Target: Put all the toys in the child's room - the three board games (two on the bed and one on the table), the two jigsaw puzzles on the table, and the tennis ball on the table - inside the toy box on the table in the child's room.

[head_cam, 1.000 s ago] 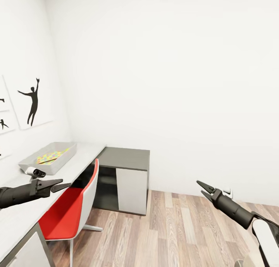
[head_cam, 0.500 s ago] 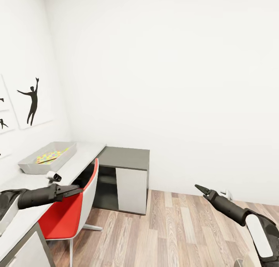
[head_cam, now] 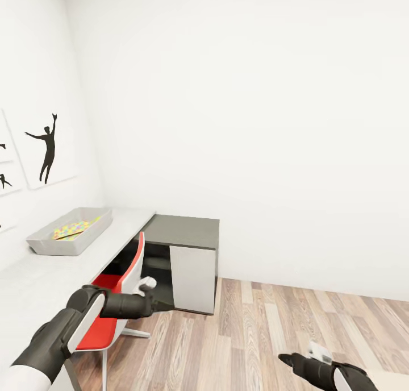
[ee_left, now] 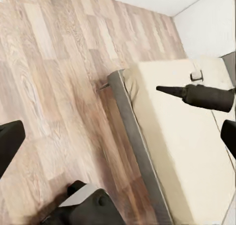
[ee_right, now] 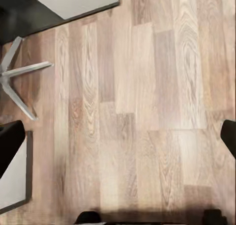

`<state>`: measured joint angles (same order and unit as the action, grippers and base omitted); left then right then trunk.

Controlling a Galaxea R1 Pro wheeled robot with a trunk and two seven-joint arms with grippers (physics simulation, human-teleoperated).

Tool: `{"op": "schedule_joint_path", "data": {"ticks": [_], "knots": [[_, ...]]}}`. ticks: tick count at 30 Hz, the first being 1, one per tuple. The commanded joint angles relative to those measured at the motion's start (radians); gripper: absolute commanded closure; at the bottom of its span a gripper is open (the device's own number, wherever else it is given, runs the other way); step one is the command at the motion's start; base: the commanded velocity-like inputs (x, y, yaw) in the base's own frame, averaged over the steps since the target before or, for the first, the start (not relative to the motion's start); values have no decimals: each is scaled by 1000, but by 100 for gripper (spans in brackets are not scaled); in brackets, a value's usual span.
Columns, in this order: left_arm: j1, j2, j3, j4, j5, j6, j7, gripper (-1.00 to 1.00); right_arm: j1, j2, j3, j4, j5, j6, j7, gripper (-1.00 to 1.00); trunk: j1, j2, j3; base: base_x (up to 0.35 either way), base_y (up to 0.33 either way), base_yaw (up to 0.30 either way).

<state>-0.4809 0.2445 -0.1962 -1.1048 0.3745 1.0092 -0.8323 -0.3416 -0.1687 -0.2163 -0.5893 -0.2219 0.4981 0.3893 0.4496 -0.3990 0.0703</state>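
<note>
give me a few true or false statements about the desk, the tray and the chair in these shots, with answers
1. The toy box sits on the table near the wall. True.
2. The toy box is empty. False: a multicoloured jigsaw puzzle lies inside it.
3. A red and white chair is pushed in at the table. True.
4. The left gripper holds a tennis ball. False: nothing is seen in it; it hangs in front of the chair, over the floor.
5. The left wrist view shows a bed with a beige mattress beside the wood-plank floor. True.
6. The cabinet at the table's end is red. False: it is dark grey with a white door.
</note>
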Motion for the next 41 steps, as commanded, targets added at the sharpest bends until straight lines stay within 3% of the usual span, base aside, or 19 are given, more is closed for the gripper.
{"op": "schedule_joint_path", "data": {"ticks": [1, 2, 5, 6, 9, 12, 15, 17, 19, 22, 25, 32, 41], "knots": [[-1, -6, -7, 23, -12, 0, 39, -100, 0, 6, 0, 28, 22, -13, -21, -100, 0, -1, 0, 0, 0, 0], [-1, -21, -17, 78, -40, -16, 116, -100, 0, 21, 7, 83, 69, -54, -70, -100, 0, -1, 0, 0, 0, 0], [-1, -58, -28, 219, -86, -97, 254, -100, 0, 56, 14, 186, 133, -140, -180, -100, 0, -1, 0, 0, 0, 0], [-1, -75, -31, 300, -99, -155, 314, -100, 2, 72, 16, 234, 151, -184, -238, -100, 0, -1, 0, 0, 0, 0], [-1, -98, -34, 480, -115, -289, 433, -100, 8, 94, 19, 334, 172, -267, -350, -100, 0, -1, 0, 0, 0, 0], [-1, -129, -37, 704, -123, -475, 598, -100, 12, 110, 21, 469, 181, -374, -459, -100, 0, -1, 0, 0, 0, 0], [2, -144, -40, 861, -125, -636, 732, -100, 11, 115, 20, 532, 182, -446, -508, -100, 0, -1, 0, 0, 0, 0], [17, -150, -41, 992, -125, -802, 847, -100, 27, 114, 19, 555, 181, -486, -529, -100, 0, -1, 0, 0, 0, 0], [73, -149, -42, 1052, -124, -954, 929, -100, 81, 108, 18, 565, 180, -505, -538, -100, 0, -1, 0, 0, 0, 0], [163, -146, -43, 1079, -123, -1093, 981, -100, 145, 105, 16, 569, 181, -514, -542, -100, 0, -1, 0, 0, 0, 0], [245, -151, -42, 1090, -121, -1159, 998, -100, 187, 105, 18, 571, 180, -515, -544, -100, 0, -1, 0, 0, 0, 0], [288, -195, -35, 1086, -121, -1186, 997, -100, 204, 128, 17, 572, 174, -518, -543, -100, 0, -1, 0, 0, 0, 0], [291, -199, -35, 1088, -120, -1187, 997, -100, 205, 126, 14, 572, 176, -518, -543, -100, 0, -1, 0, 0, 0, 0]]}}
